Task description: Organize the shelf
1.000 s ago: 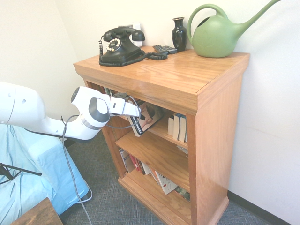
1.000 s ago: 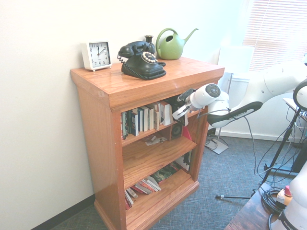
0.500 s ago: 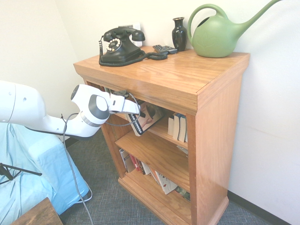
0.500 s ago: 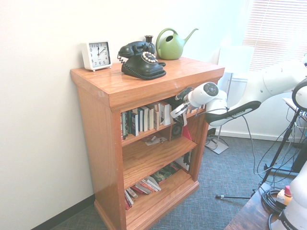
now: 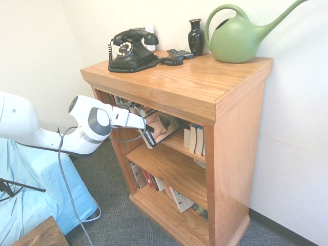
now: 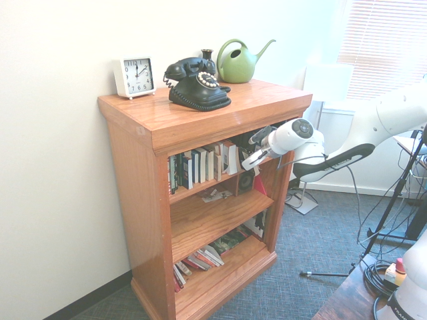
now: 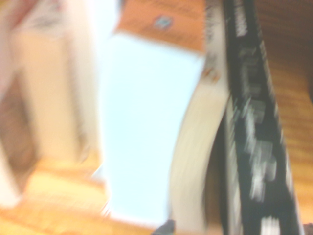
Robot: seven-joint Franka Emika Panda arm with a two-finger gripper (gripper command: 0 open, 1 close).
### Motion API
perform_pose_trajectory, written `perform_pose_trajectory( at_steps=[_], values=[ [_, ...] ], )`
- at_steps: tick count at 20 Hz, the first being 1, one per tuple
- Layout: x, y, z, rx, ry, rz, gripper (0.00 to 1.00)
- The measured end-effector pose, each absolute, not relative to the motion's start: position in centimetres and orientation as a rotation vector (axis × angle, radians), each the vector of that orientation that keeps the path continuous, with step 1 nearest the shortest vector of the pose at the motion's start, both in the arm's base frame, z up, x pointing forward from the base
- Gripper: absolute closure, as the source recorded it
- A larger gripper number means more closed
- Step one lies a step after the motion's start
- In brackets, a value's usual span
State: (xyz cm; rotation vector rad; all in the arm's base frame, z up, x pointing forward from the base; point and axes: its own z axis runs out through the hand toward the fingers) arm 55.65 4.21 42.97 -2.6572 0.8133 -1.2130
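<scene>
shelf (image 5: 225, 97): against wall, phone (image 5: 130, 50) and watering can (image 5: 236, 38) on top | tool (image 5: 145, 124): at top tier's front, by a leaning book (image 5: 159, 129); fingers partly open, still opening | wrist view: blurred book spines

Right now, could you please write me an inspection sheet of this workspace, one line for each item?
Surface: shelf top of oak, carrying a few objects.
Job's things: upper tier holds upright books and one leaning book; more books lie slanted on the bottom tier.
Clutter: black telephone, dark vase, green watering can, white clock, all on top.
Gripper: gripper at the front of the upper tier, by the leaning book; partly open and still opening.
Cables: coiled telephone cord on top.
Surroundings: white walls, grey carpet, window blind.
</scene>
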Motion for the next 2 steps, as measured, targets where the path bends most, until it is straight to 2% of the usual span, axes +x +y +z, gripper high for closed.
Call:
perform_pose_trajectory(
  at_steps=[2],
  values=[
    [53.5,4.5,43.4,-2.652,0.807,-1.213,0.0]
  ],
)
